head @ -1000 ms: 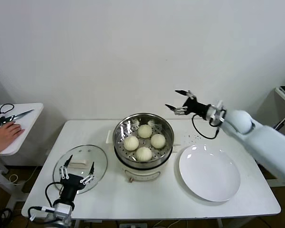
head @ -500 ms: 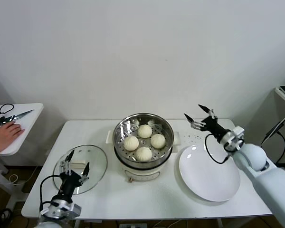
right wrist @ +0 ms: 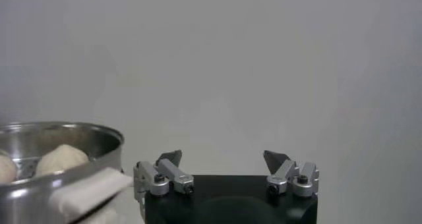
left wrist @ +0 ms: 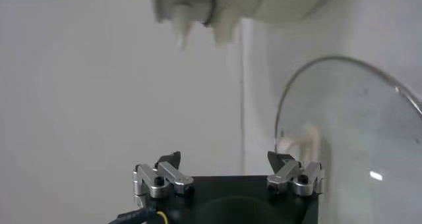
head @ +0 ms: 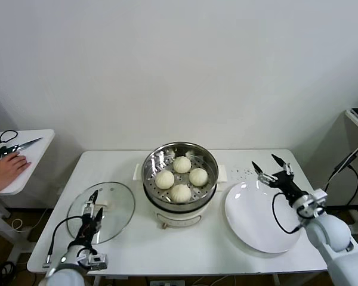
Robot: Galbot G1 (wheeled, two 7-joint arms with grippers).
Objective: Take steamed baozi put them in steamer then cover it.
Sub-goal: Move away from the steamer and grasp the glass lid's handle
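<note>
Four cream-white baozi (head: 180, 176) lie on the perforated tray in the steel steamer (head: 211, 162) at the table's middle; the pot (right wrist: 99, 140) and two baozi (right wrist: 60, 158) also show in the right wrist view. The glass cover (head: 116, 217) lies flat on the table left of the steamer, its white handle (left wrist: 300, 141) showing in the left wrist view. My left gripper (head: 95, 204) is open and empty, low over the cover (left wrist: 356, 120); its own view shows it too (left wrist: 224, 159). My right gripper (head: 264, 161) is open and empty above the white plate's far edge, as its own view confirms (right wrist: 224, 157).
A flat white plate (head: 262, 217) lies right of the steamer. Dark specks (head: 246, 173) dot the table behind it. A small side table (head: 30, 158) at far left holds scissors (head: 17, 145) and a person's hand (head: 5, 170). A wall stands close behind.
My right gripper has swung from behind the steamer to the right and down, to over the plate's far edge. My left gripper has turned and shifted slightly over the cover.
</note>
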